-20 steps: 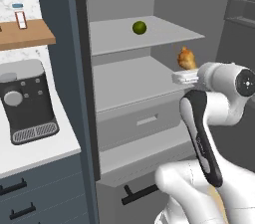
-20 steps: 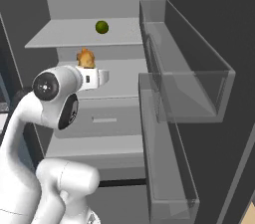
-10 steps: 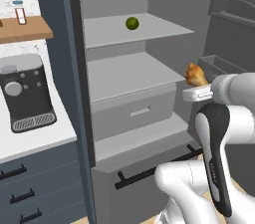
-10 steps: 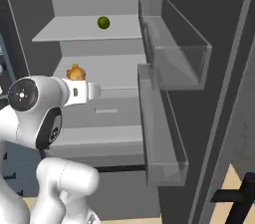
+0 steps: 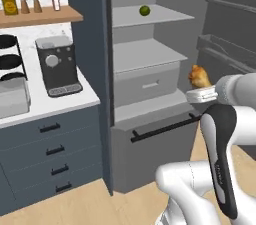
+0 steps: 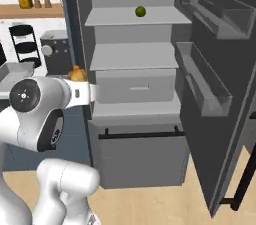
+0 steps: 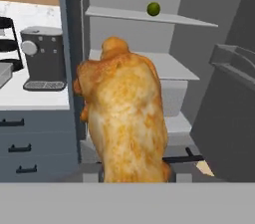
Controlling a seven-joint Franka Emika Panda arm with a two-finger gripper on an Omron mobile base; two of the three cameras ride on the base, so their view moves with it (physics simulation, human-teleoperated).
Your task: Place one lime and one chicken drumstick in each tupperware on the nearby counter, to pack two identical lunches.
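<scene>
My gripper [image 5: 199, 84] is shut on a golden-brown chicken drumstick [image 5: 198, 75], held up in front of the open fridge. The same drumstick [image 6: 76, 73] shows above the white hand in the right base view, and it [image 7: 127, 118] hides the fingertips in the hand view. One lime [image 5: 144, 10] [image 6: 140, 11] [image 7: 153, 9] lies on the fridge's top shelf. A light-grey rectangular tupperware [image 5: 12, 97] [image 6: 14, 71] sits on the white counter [image 5: 62, 104] [image 7: 35, 99] at the left, well away from the gripper.
A dark coffee machine [image 5: 55, 66] [image 6: 54, 48] stands on the counter, with a black tiered rack [image 5: 7, 59] [image 6: 22, 43] beside it. The fridge door [image 6: 215, 94] [image 5: 231, 44] hangs open on the right with its clear bins. A wooden shelf [image 5: 35, 17] carries jars.
The whole picture has shifted as the base moved: the fridge slid right and the counter came into view. The drumstick stays in the shut gripper, now outside the fridge shelves.
</scene>
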